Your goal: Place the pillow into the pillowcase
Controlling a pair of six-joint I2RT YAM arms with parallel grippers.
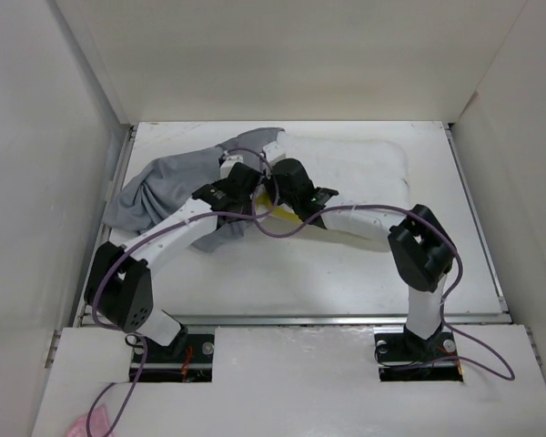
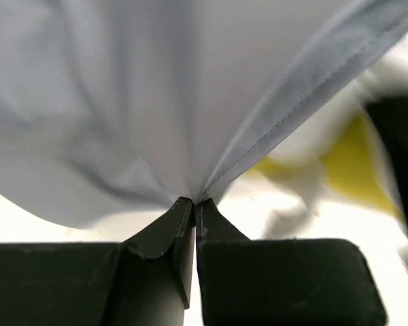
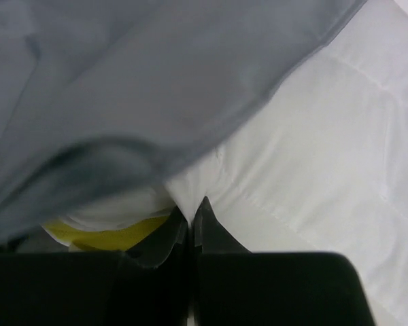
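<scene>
1. Top external view: the pillow lies at the back of the tabletop, with its long side running left to right. The pillowcase is bunched up just to its left.
2. The left end effector is pinched tight on the pillowcase edge.
3. The right end effector looks closed on the pillow's corner, by the yellow band.
4. Both meet in the middle, so the pillow needs to go left, into the pillowcase.

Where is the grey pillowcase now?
The pillowcase lies bunched at the table's back left in the top view, beside the pillow, its edge pinched by the left gripper.
</scene>
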